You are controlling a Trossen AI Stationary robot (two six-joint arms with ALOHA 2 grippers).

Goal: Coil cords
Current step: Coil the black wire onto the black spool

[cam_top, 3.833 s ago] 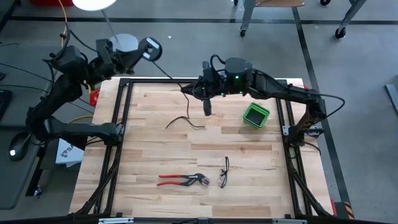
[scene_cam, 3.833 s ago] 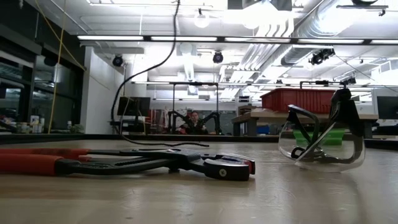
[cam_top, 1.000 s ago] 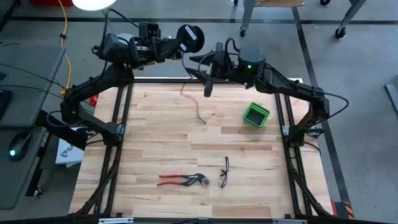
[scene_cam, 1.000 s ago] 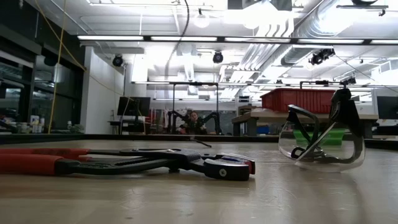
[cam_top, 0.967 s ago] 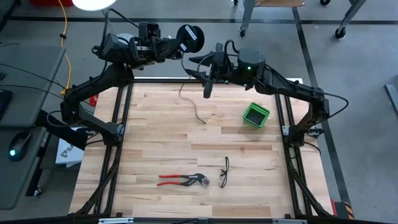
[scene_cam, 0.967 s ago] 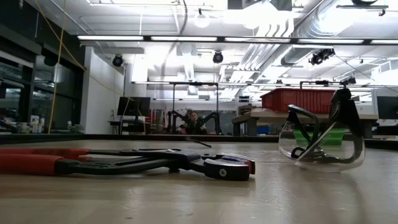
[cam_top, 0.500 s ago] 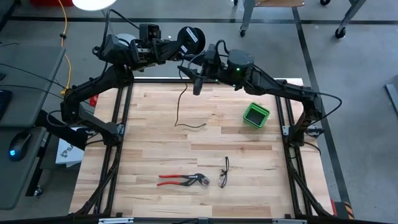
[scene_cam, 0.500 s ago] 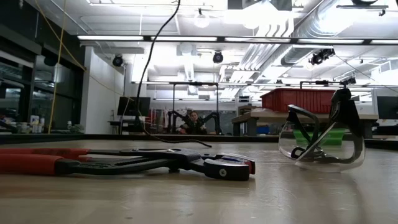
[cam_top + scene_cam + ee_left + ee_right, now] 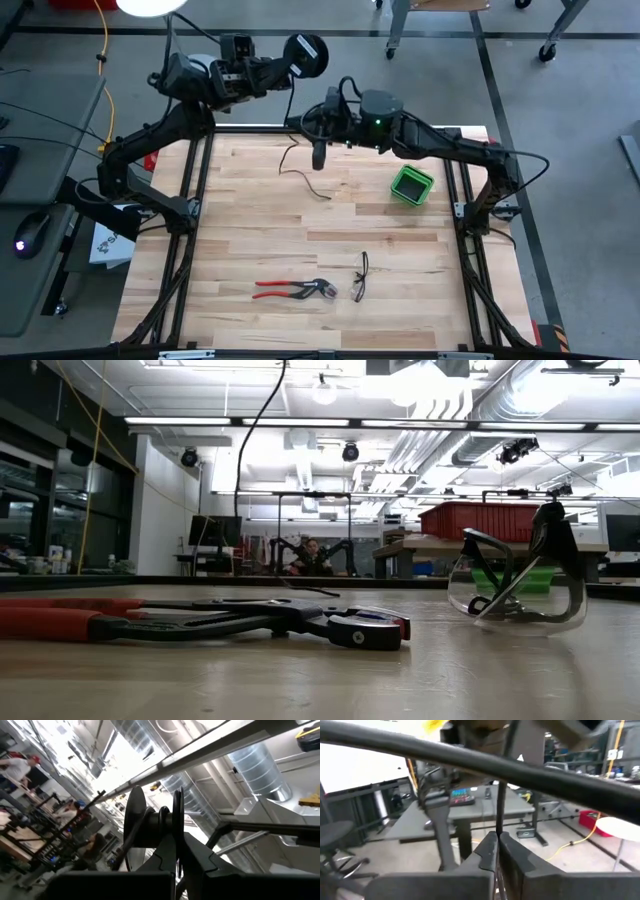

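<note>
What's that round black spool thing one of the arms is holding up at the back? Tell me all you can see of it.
The reel is a small black spool: two flat round discs joined by a narrow hub, the top face showing two white strips. The left gripper is shut on one disc's edge, holding it up beyond the table's far edge. A thin black cord is wound on the hub; its free end trails onto the wood, pinched partway by the shut right gripper.

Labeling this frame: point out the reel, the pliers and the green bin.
reel (image 9: 306, 54): high view, on its round black face.
pliers (image 9: 272, 289): high view, on the red handles.
green bin (image 9: 404, 193): high view, on its near rim.
</note>
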